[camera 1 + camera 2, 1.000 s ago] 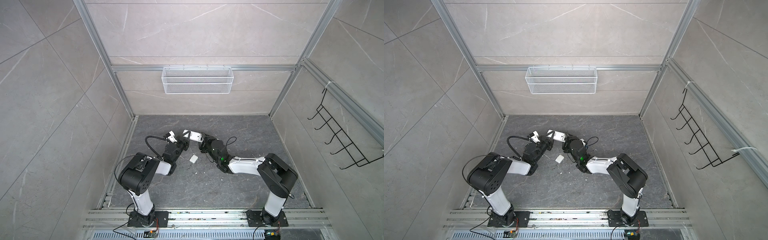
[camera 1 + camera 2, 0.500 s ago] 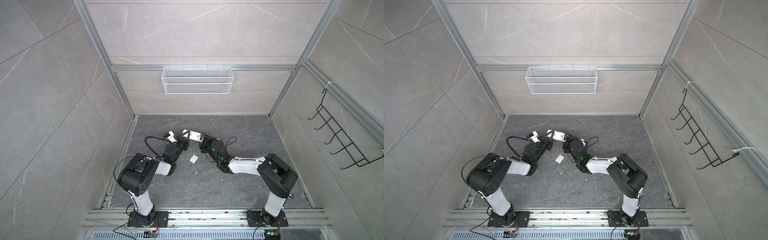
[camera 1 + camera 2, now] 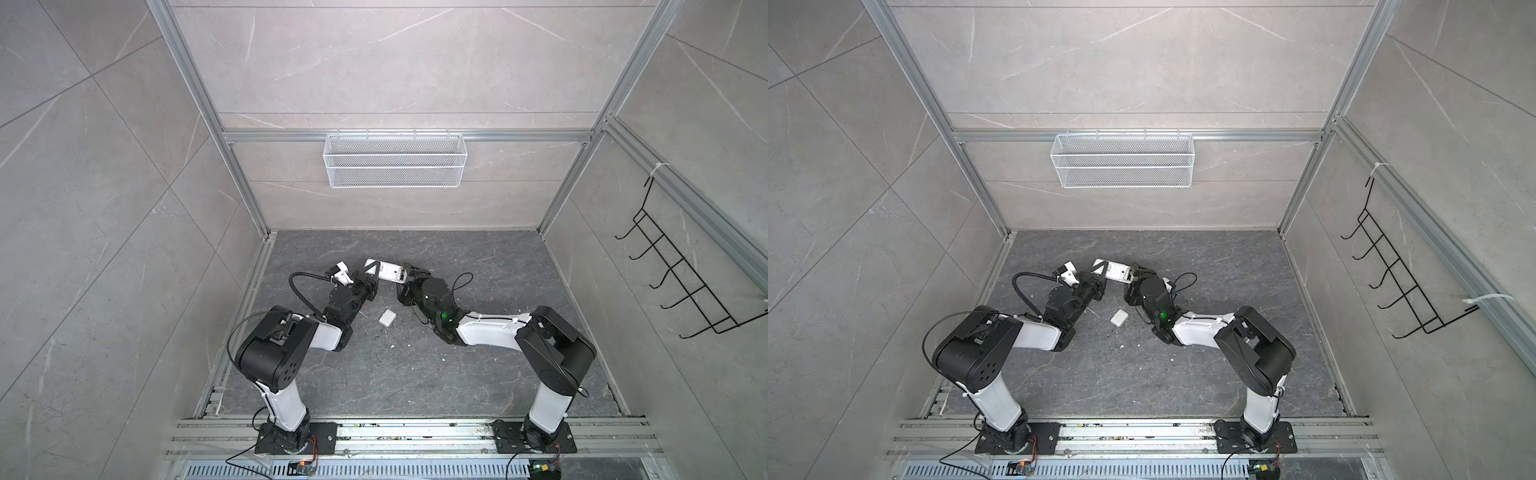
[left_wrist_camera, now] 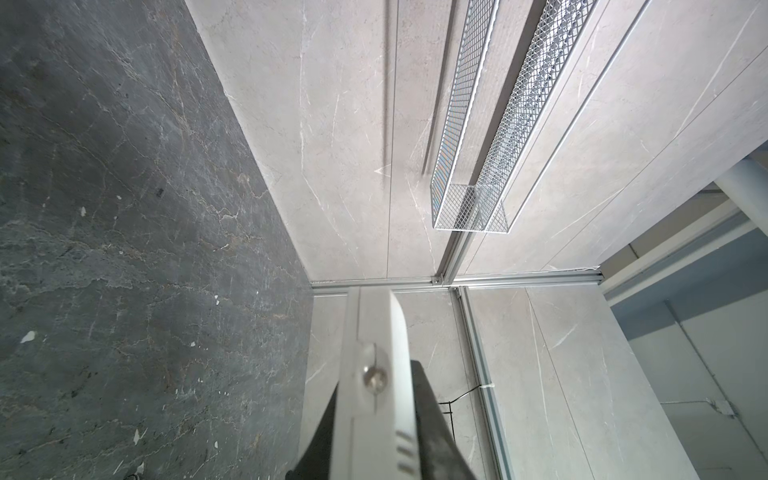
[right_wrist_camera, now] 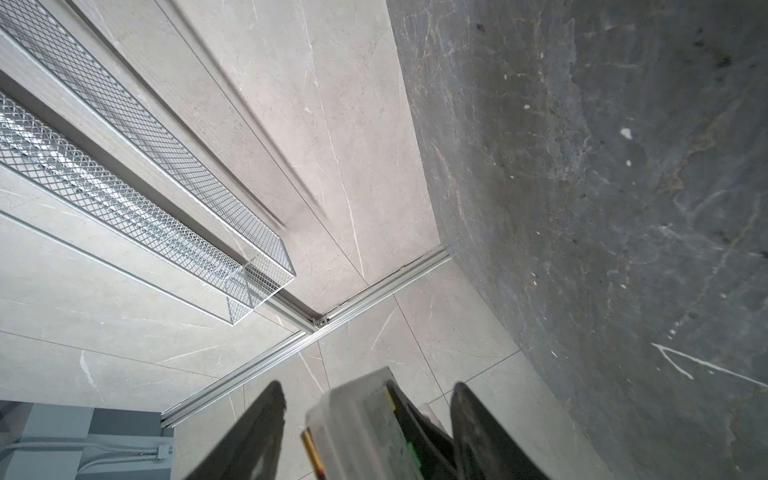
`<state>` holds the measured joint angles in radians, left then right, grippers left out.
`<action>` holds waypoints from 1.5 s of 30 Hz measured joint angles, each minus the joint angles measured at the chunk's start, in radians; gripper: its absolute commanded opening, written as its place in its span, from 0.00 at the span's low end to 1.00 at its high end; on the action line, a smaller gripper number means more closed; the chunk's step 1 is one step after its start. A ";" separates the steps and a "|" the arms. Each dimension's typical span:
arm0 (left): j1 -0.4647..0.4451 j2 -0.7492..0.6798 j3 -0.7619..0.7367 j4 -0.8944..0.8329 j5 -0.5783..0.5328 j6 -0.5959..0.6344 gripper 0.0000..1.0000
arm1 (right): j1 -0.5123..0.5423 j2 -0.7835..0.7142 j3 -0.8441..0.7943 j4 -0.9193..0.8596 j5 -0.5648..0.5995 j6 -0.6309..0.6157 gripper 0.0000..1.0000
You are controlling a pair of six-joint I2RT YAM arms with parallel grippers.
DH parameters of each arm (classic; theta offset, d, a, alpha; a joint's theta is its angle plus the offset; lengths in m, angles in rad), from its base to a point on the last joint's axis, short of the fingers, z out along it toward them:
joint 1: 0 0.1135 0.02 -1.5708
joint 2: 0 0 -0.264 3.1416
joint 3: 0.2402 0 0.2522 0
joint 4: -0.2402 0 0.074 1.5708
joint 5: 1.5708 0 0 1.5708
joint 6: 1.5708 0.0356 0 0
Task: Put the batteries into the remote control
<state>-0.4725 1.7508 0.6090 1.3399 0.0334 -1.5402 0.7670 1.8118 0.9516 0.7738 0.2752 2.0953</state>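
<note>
The white remote control hangs above the floor between the two arms in both top views. My left gripper is shut on its left end; in the left wrist view the remote control stands edge-on, clamped between the black fingers. My right gripper is open around the other end, with a gap beside one finger. One battery, slim with a gold end, lies along the remote's side in that gap. I cannot tell whether it is seated. No other battery shows.
A small white rounded cover piece lies on the dark floor between the arms, with white specks near it. A wire basket hangs on the back wall. A black hook rack hangs on the right wall.
The right gripper's jaws have spread wider around the remote's end. Both arms and the remote have stayed where they were.
</note>
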 measured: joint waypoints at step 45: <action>0.076 -0.011 -0.013 0.001 0.089 -0.088 0.00 | -0.255 -0.116 0.313 -0.673 -0.520 -0.848 0.86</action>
<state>-0.3969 1.7397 0.5961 1.3407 0.1223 -1.6279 0.5117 1.6962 1.2644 0.1005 -0.2447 1.2472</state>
